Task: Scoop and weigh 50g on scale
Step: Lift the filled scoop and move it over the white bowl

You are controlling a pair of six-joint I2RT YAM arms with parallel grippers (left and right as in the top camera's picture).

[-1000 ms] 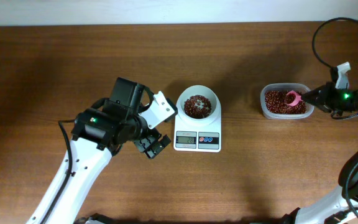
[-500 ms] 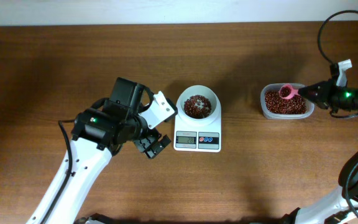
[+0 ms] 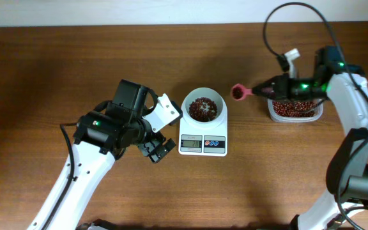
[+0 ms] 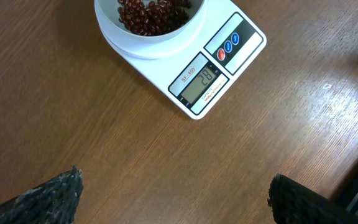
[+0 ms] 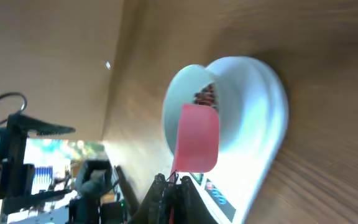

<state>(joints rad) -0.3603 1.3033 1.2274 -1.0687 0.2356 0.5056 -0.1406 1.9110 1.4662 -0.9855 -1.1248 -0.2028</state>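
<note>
Moved left since earlier frame: pink spoon [image 3: 238,92], out of tub [image 3: 270,115], now between it and scale [image 3: 202,145]. Far left, left gripper [image 3: 159,149] spread wide, empty, beside scale. Centre, beans [image 3: 202,108] in scale's bowl [image 3: 187,102], more in tub. At right, right gripper [image 3: 265,89] pinches spoon handle.

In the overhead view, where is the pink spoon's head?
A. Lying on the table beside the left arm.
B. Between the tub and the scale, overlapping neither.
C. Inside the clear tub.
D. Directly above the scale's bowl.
B: the pink spoon, held in the shut right gripper, sits between the clear tub and the scale, overlapping neither.
</note>
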